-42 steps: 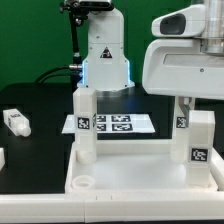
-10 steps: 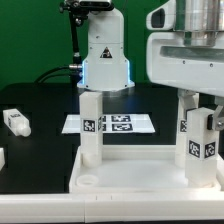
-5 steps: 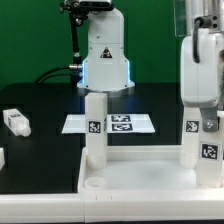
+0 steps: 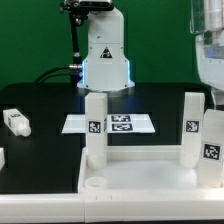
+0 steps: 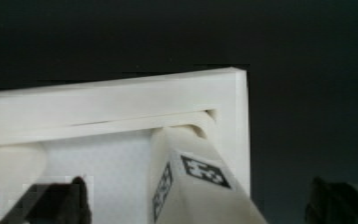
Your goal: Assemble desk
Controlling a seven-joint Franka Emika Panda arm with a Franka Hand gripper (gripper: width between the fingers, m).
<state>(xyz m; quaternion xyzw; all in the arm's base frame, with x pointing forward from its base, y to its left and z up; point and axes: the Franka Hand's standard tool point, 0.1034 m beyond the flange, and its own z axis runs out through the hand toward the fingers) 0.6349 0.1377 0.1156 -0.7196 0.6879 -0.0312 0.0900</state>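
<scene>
Exterior view, desk top (image 4: 150, 182): seen lying flat on the black table, nearest the camera; an empty round hole (image 4: 95, 184) is seen in its corner toward the exterior view's left
Exterior view, standing leg (image 4: 96, 128): set upright on the desk top, just behind that hole
Exterior view, second standing leg (image 4: 190, 130): set upright on the desk top toward the exterior view's right
Exterior view, edge leg (image 4: 213, 142): upright, just beside the second standing leg, partly cut off by the picture's edge
Exterior view, loose leg (image 4: 14, 121): laid on its side, well apart from the desk top
Exterior view, arm (image 4: 208, 45): held above the edge leg; the pincer is not made out here
Wrist view, desk top (image 5: 140, 95): a rimmed corner is shown
Wrist view, tagged leg (image 5: 202, 175): seen against that corner
Wrist view, gripper (image 5: 194, 200): its dark fingers (image 5: 345, 198) are spread wide; dark space is left beside the tagged leg; nothing appears clamped
Key relation: the tagged leg lies straight ahead, between the fingers; its long axis is judged vertical, in line with the approach; only closing would be needed for a grip
</scene>
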